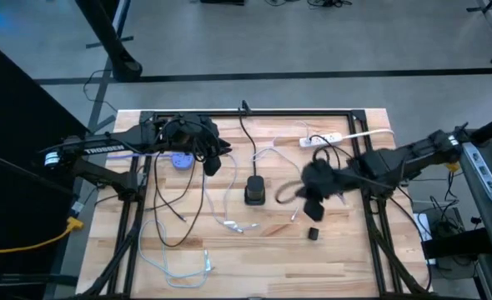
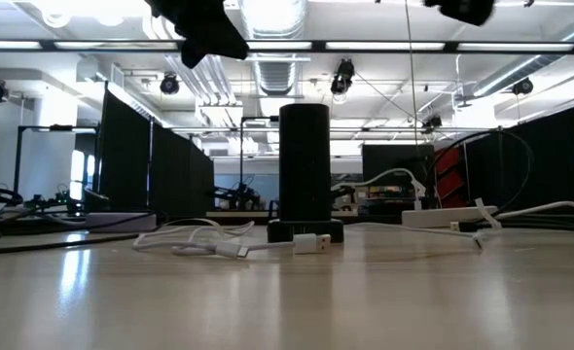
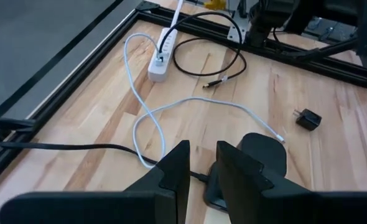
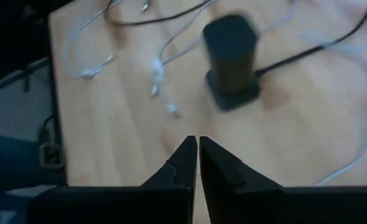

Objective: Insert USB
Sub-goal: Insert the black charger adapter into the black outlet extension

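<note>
- Likely, the thin white USB cable (image 1: 229, 218) will be found light and limp, so its loose length should trail and sag when lifted; only the short hard plug at its end is judged stiff enough to be steered into a port.
- Hold is best taken on the white plug housing (image 2: 313, 242) just behind the metal tip, squarely across its flat sides, since smooth plastic may twist between the pads.
- The cable is seen as a pale looping line on the light wooden slatted tabletop (image 1: 338, 258), with its plug lying flat just beside the base of the black upright rounded charging block (image 1: 254, 190), on the near side of it in the low view.
- 1 small black cube-shaped wall adapter (image 1: 313, 233) lies apart on the wood, and a white power strip (image 1: 321, 139) rests near the far edge.
- The right gripper (image 4: 198, 149) is held above the table near the block, with its 2 fingers pressed together on nothing.
- The left gripper (image 3: 202, 163) hangs over the left part of the table, its fingers a narrow gap apart and empty.
</note>
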Robot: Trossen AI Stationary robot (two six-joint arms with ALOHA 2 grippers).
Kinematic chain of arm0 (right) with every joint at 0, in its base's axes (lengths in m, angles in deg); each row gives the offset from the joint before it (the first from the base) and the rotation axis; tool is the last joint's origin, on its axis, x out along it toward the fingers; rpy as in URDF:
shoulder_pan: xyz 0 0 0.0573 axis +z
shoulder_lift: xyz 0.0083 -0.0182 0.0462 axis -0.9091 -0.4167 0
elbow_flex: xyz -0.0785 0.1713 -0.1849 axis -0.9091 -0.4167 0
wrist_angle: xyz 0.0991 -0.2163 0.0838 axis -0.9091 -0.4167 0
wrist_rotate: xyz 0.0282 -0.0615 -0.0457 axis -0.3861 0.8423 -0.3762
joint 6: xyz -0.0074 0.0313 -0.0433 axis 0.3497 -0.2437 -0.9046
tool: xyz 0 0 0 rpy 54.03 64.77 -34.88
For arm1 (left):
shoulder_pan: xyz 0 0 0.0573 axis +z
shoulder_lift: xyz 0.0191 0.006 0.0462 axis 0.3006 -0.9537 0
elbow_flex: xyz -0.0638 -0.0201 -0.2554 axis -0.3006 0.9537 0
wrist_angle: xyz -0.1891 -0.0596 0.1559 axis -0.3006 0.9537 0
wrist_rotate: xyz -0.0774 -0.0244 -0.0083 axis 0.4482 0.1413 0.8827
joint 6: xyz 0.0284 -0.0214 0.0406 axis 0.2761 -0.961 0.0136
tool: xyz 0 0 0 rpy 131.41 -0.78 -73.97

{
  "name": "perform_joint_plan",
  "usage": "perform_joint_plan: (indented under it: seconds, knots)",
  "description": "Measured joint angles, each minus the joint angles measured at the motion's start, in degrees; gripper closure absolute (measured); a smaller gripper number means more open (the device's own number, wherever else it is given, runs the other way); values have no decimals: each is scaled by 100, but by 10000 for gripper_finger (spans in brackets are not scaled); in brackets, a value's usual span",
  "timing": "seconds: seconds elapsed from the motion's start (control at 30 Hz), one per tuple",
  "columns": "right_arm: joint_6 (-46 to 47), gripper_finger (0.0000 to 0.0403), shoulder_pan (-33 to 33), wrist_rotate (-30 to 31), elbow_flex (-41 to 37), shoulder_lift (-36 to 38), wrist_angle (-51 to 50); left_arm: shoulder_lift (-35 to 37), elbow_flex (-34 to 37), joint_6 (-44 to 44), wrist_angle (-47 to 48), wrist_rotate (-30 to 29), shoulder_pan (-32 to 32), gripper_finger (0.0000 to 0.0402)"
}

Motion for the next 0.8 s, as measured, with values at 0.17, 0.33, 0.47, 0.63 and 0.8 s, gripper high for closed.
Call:
perform_joint_plan:
  seconds: [0.17, 0.33, 0.47, 0.63, 0.8]
  knots:
    - [854, 402, 629, 0, -888, 315, 161, 0, 0, -177, 4, 0, 0, 335]
    - [1711, 400, 1067, -1, -1524, 327, 169, 0, 0, -542, 31, -2, 0, 335]
    - [2430, 400, 1309, 9, -1763, 315, 166, 0, 0, -752, 40, -17, 0, 335]
    - [3599, 399, 1486, 2, -1898, 307, 174, 0, 0, -1039, 43, -155, 0, 335]
    - [4772, 374, 1586, -182, -1923, 163, 170, 0, 0, -1041, 54, -307, 0, 335]
